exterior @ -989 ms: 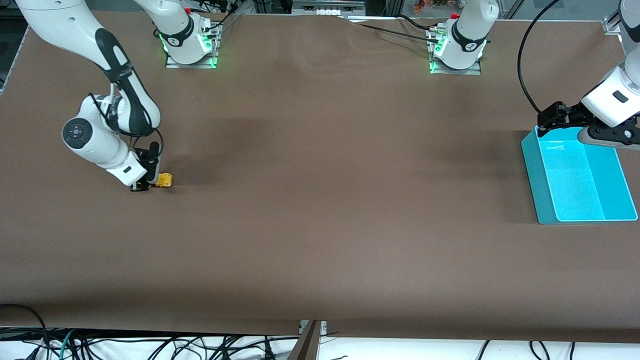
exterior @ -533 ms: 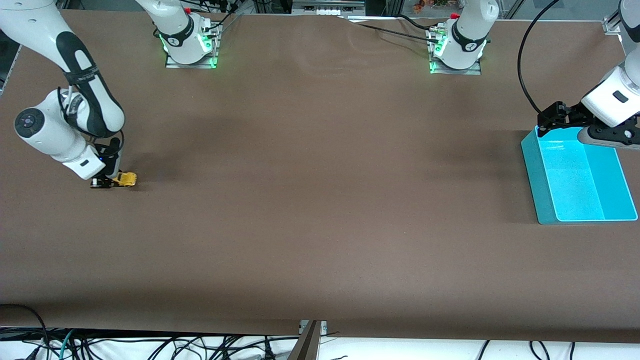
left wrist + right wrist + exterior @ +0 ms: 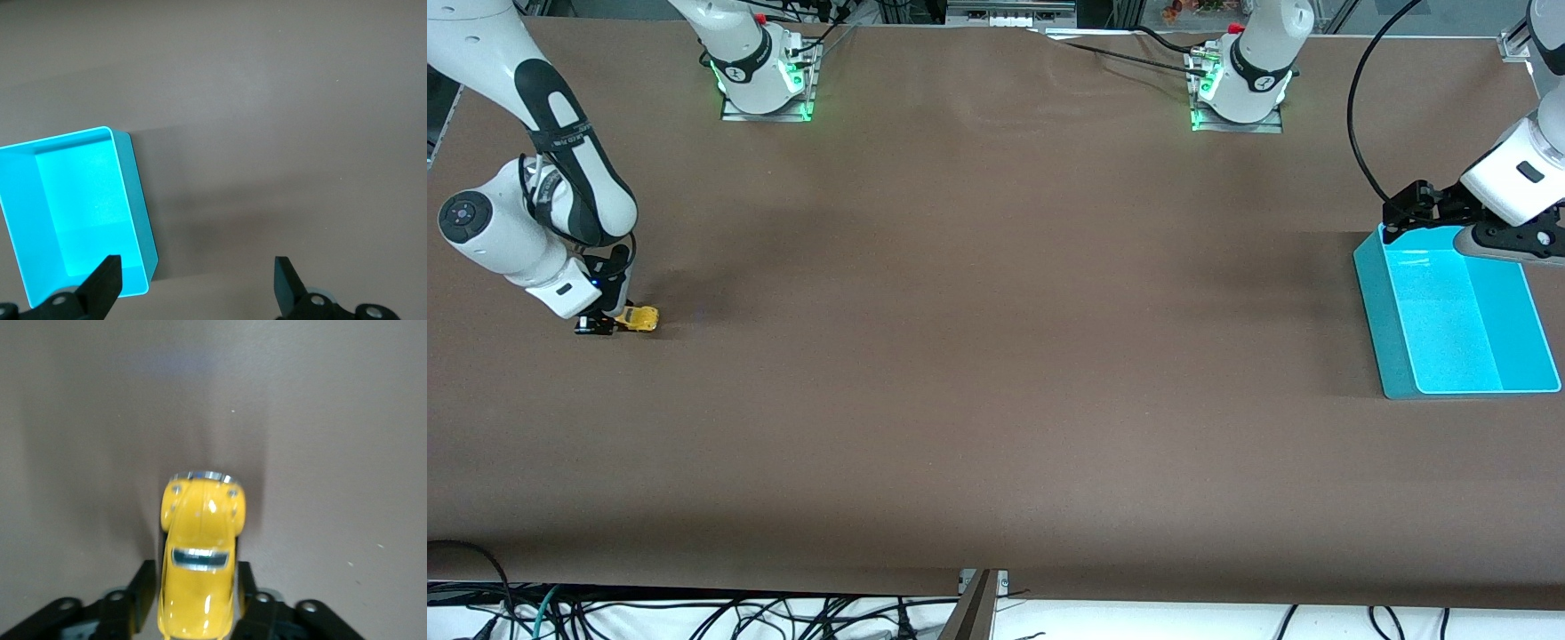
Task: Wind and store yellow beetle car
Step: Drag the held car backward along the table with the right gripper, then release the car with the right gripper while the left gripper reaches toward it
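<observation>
The yellow beetle car point(image 3: 640, 317) sits on the brown table at the right arm's end. My right gripper point(image 3: 609, 322) is down at the table and shut on the car's rear half. In the right wrist view the car point(image 3: 200, 553) shows between the two black fingers point(image 3: 143, 590), its nose pointing away from the gripper. My left gripper point(image 3: 1403, 212) hangs open and empty over the rim of the cyan bin point(image 3: 1458, 320) at the left arm's end. In the left wrist view its gripper point(image 3: 197, 287) shows wide apart above the bin's corner point(image 3: 137, 220).
The bin point(image 3: 73, 207) is empty. The arm bases point(image 3: 765, 76) stand along the table edge farthest from the front camera. Cables hang below the edge nearest the front camera.
My right gripper has dragged the yellow car along the table toward the right arm's end, a long way at first, then a little more. The left arm has not moved.
</observation>
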Controlling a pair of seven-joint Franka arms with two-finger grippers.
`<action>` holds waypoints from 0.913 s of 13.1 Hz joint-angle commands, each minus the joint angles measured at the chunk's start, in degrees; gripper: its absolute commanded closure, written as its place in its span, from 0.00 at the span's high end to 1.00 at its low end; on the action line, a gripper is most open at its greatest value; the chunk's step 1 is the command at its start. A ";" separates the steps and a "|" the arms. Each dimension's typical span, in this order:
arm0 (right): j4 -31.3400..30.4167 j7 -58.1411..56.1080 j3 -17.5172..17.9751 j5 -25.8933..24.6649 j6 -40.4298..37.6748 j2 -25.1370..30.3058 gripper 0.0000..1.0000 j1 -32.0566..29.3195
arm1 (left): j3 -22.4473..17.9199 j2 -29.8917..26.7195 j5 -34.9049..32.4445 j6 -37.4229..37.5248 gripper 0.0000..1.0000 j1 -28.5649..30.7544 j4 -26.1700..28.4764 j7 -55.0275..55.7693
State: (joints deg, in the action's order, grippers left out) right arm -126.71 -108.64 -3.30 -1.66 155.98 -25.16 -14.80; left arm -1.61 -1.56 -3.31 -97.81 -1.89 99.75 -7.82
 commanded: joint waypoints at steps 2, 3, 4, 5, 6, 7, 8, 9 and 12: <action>5.76 -1.14 1.10 1.05 -4.79 -2.18 1.00 -1.10 | 0.03 0.85 -0.47 0.43 1.00 0.05 -1.49 0.08; 6.73 -1.14 1.36 1.05 -6.02 -2.09 1.00 -1.10 | 0.03 0.77 -0.47 0.34 1.00 0.05 -1.49 0.08; 7.35 -1.14 1.80 1.57 -6.82 -2.09 1.00 -1.10 | 0.03 0.85 -0.47 0.34 1.00 0.05 -1.49 0.08; 7.53 -1.14 1.89 2.53 -7.44 -2.00 1.00 -1.02 | 0.03 0.85 -0.47 0.43 1.00 0.05 -1.49 0.08; 7.53 -1.05 1.89 3.06 -7.44 -1.83 1.00 -0.93 | 0.03 0.85 -0.47 0.43 1.00 0.05 -1.49 0.08; 7.53 -0.88 1.98 3.07 -7.44 -1.74 1.00 -0.93 | 0.03 0.85 -0.47 0.34 1.00 0.05 -1.49 0.08; 7.62 -0.79 2.24 3.16 -7.53 -1.65 1.00 -0.93 | 0.03 0.85 -0.47 0.34 1.00 0.05 -1.49 0.08; 8.23 0.00 3.20 3.94 -7.70 -1.39 1.00 -0.93 | 0.03 0.85 -0.47 0.34 1.00 0.05 -1.49 0.08; 11.82 11.21 5.48 5.88 -13.66 -0.51 1.00 -0.75 | 0.03 0.85 -0.47 0.34 1.00 0.05 -1.49 0.08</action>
State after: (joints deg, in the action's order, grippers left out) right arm -117.46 -103.26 -0.01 3.34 146.82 -26.99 -14.85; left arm -1.61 -1.56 -3.31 -97.81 -1.89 99.75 -7.82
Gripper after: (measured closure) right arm 0.000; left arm 0.000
